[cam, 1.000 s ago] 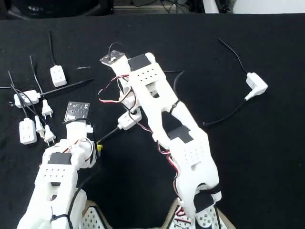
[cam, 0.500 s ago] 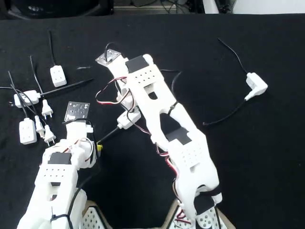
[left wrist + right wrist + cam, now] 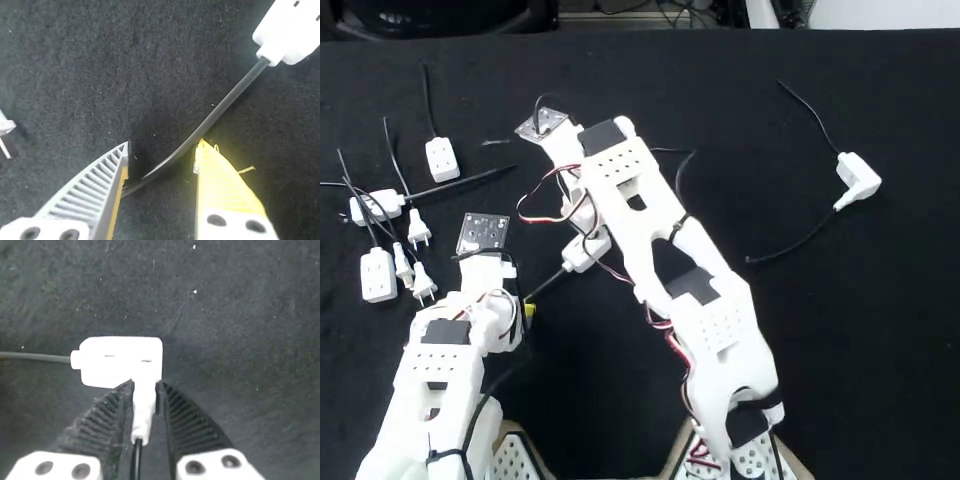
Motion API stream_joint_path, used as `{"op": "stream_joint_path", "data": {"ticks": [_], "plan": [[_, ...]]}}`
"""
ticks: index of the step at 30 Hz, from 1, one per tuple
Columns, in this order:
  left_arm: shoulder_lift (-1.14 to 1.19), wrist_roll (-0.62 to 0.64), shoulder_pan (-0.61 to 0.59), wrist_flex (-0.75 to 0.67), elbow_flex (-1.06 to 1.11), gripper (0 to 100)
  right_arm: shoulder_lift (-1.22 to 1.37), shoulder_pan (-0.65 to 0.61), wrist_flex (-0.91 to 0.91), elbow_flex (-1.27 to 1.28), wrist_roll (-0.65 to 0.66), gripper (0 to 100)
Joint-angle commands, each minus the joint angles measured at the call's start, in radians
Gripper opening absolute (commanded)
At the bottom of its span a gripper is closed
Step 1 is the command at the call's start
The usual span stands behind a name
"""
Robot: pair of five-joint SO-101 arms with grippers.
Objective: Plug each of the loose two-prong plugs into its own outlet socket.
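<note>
In the right wrist view my right gripper [image 3: 144, 385] is shut on a white plug [image 3: 143, 412]. The plug's front end meets the side of a white outlet socket [image 3: 120, 362]; its prongs are hidden. That socket [image 3: 577, 254] lies at mid-table under the right arm [image 3: 650, 230], and its black cable [image 3: 546, 282] runs down-left to my left gripper [image 3: 525, 308]. In the left wrist view the left gripper [image 3: 161, 150] is open astride that cable [image 3: 220, 112], which brushes the yellow finger [image 3: 220, 185]. The socket [image 3: 290, 27] lies beyond the fingertips.
Loose plugs [image 3: 418, 232] [image 3: 423, 288] and white sockets [image 3: 442, 158] [image 3: 377, 275] [image 3: 375, 205] with black cables lie in a cluster at the far left. An angled white adapter [image 3: 857, 180] with a cable lies at the right. The table [image 3: 840, 330] is covered in black cloth.
The right arm's wrist has swung slightly left, and the mid-table socket has slid a little left with it. The left arm has not moved.
</note>
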Motion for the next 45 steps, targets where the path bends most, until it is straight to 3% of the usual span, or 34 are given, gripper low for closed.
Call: {"op": "stream_joint_path", "data": {"ticks": [1,14,25,39,45], "plan": [[-0.017,0.005,0.015,-0.012,-0.008,22,-0.058,-0.020,0.035,0.064,0.006,1.0],[-0.017,0.005,0.015,-0.012,-0.008,22,-0.231,0.014,0.098,0.193,0.020,1.0],[-0.017,0.005,0.015,-0.012,-0.008,22,-0.450,0.012,0.032,0.283,0.035,1.0],[-0.017,0.005,0.015,-0.012,-0.008,22,-0.298,0.052,0.133,0.266,0.104,1.0],[-0.017,0.005,0.013,-0.012,-0.008,22,-0.426,0.048,-0.031,0.533,0.055,1.0]]}}
